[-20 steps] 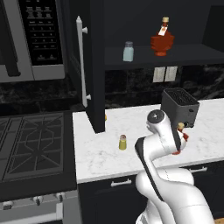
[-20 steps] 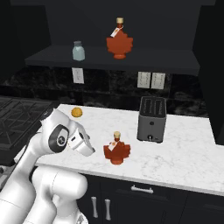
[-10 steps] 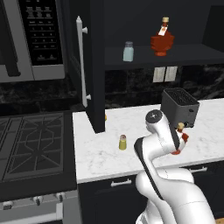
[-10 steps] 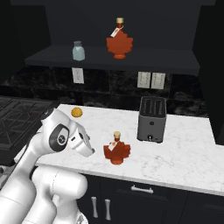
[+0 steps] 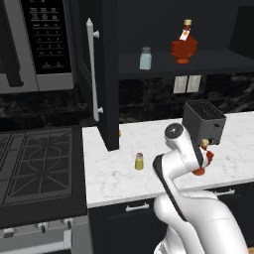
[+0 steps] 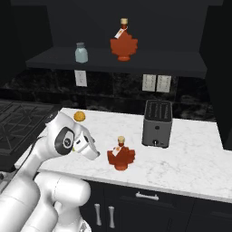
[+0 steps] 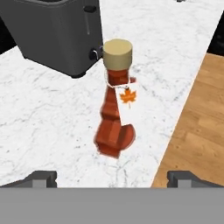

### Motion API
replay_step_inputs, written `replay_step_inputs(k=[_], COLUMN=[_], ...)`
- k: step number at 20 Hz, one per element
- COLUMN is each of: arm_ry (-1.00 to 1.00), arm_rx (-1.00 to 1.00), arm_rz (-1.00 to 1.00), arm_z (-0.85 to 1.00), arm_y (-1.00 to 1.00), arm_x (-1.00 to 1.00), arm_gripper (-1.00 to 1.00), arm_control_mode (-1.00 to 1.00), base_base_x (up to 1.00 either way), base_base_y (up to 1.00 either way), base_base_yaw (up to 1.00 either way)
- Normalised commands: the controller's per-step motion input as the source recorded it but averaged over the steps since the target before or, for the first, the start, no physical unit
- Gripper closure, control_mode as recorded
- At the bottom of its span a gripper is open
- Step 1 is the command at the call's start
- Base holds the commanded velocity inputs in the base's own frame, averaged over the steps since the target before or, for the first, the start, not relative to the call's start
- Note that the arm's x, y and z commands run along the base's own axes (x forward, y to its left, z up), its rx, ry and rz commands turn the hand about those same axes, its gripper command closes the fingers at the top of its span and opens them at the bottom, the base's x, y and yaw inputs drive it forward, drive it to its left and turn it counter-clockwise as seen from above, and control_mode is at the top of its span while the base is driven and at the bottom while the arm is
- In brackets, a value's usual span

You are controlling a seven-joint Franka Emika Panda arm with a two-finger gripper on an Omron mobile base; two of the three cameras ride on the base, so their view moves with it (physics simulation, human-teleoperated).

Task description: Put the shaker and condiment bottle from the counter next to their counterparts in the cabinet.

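The red-orange condiment bottle [image 7: 114,105] with a tan cap and a white leaf tag stands upright near the front edge of the white marble counter [image 6: 190,158]. My gripper [image 7: 113,179] hovers just short of it, open wide, with nothing between the fingers. From the right base view the bottle [image 6: 121,156] is right beside my hand. The small yellow-olive shaker [image 5: 139,161] stands on the counter left of my arm. On the cabinet shelf [image 6: 158,61] stand the counterparts, a pale blue-grey shaker [image 6: 81,52] and a matching red-orange bottle [image 6: 123,43].
A dark toaster [image 6: 157,123] stands on the counter just behind the bottle. The open cabinet door [image 5: 106,74] with its long bar handle [image 5: 92,69] juts out over the counter's left end, with a small orange thing [image 6: 79,116] behind it. The stovetop [image 5: 34,163] and microwave [image 5: 39,44] are at the left.
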Motion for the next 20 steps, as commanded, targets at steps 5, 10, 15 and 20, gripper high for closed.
replay_step_inputs(k=[5, 10, 15, 20], arm_ry=[0.00, -0.01, 0.00, 0.00], arm_rx=[0.00, 0.00, 0.01, 0.00], arm_rz=[-0.06, -0.15, -0.01, -0.01], arm_z=[-0.11, -0.23, -0.02, -0.11], arm_y=[-0.07, -0.35, -0.10, -0.16], arm_x=[0.37, 0.12, -0.02, 0.00], arm_gripper=[-1.00, -1.00, -1.00, -1.00], arm_control_mode=[-1.00, -1.00, -1.00, -1.00], base_base_x=[0.00, 0.00, 0.00, 0.00], base_base_y=[0.00, 0.00, 0.00, 0.00], base_base_yaw=[0.00, 0.00, 0.00, 0.00])
